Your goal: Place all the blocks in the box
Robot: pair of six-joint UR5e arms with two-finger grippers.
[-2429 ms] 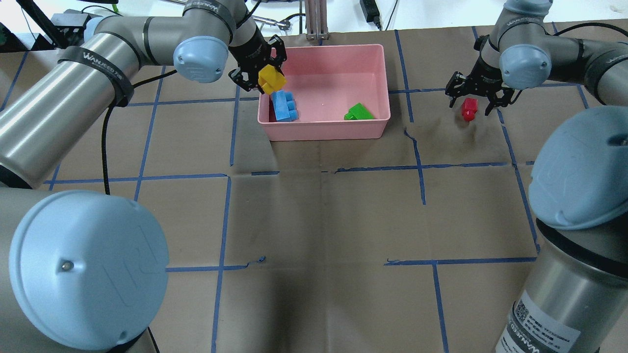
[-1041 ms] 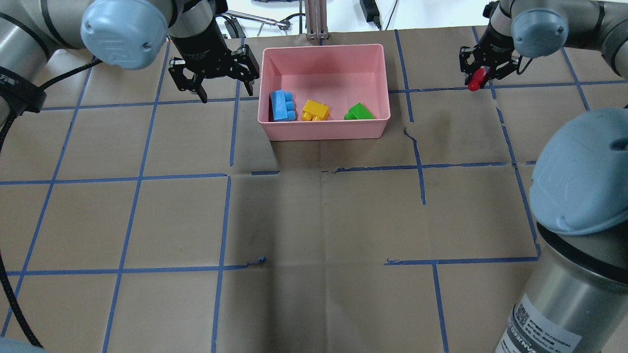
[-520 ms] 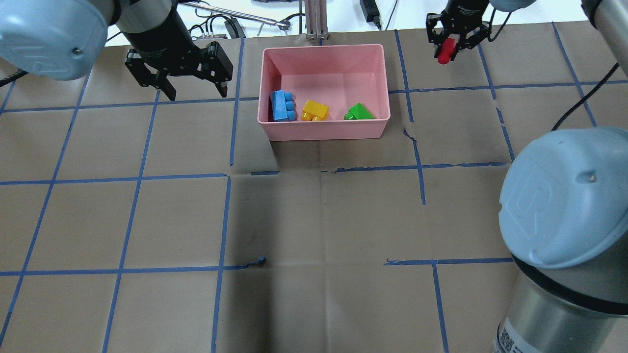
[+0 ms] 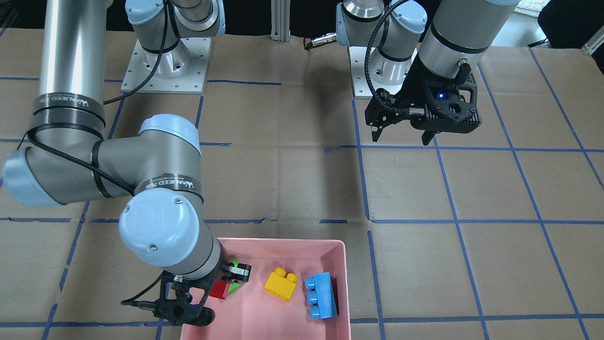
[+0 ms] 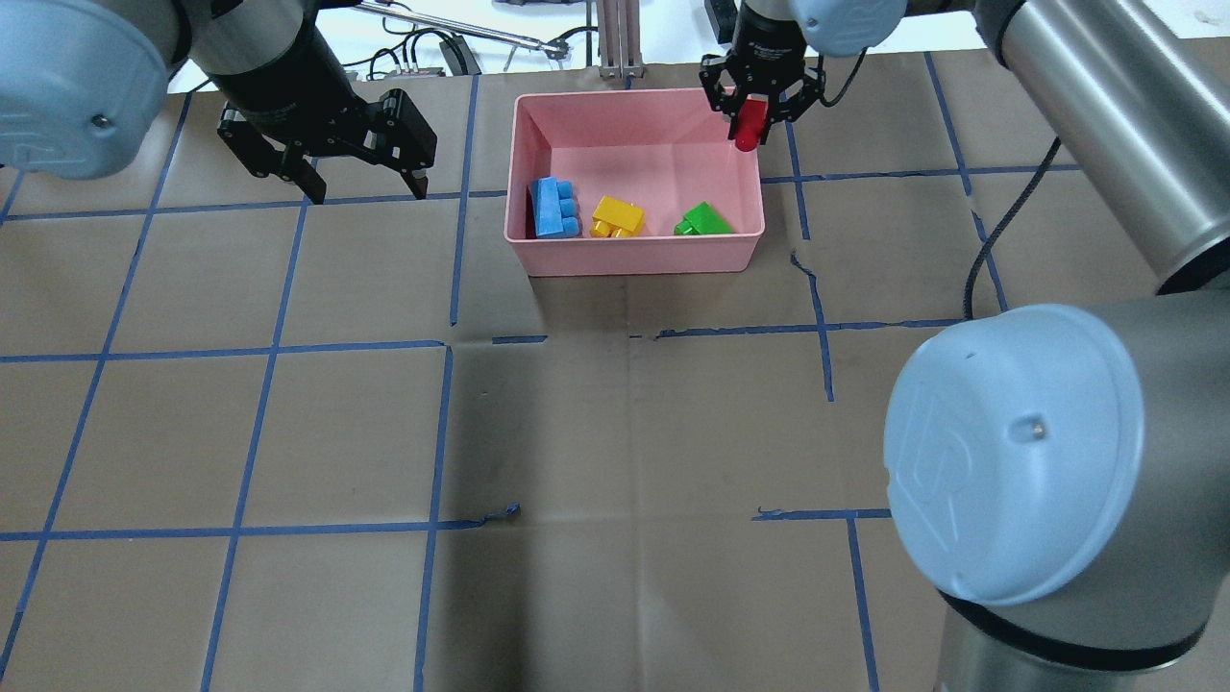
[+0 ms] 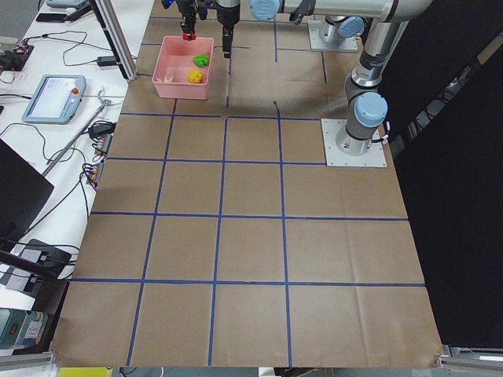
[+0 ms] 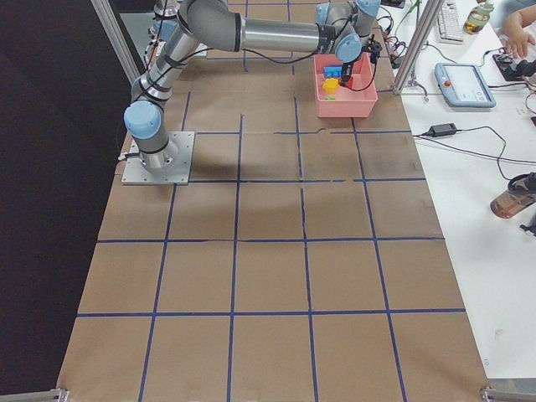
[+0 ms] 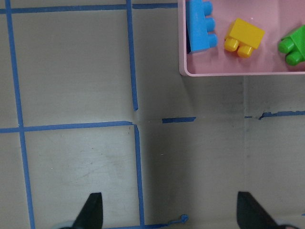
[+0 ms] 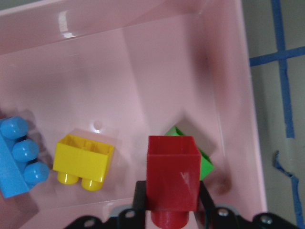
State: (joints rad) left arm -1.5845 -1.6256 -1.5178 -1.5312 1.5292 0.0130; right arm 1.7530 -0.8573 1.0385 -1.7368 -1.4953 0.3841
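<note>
Right-arm jaws are clamped on the red block [image 5: 749, 127], and they have just carried it from over the bare counter [image 5: 625, 432] to the right end of the box [image 5: 634, 258]. Your right wrist view shows it hanging over the interior, just above the green block [image 5: 703, 220]. It is the last brick outside, so I judge that only the release remains. Left-arm jaws are spread wide and empty above the counter, left of the box. A couple of seconds back they held the yellow block [image 5: 616, 215] at the box's left rim. It now lies inside, between the blue block [image 5: 554, 207] and the green one.
</note>
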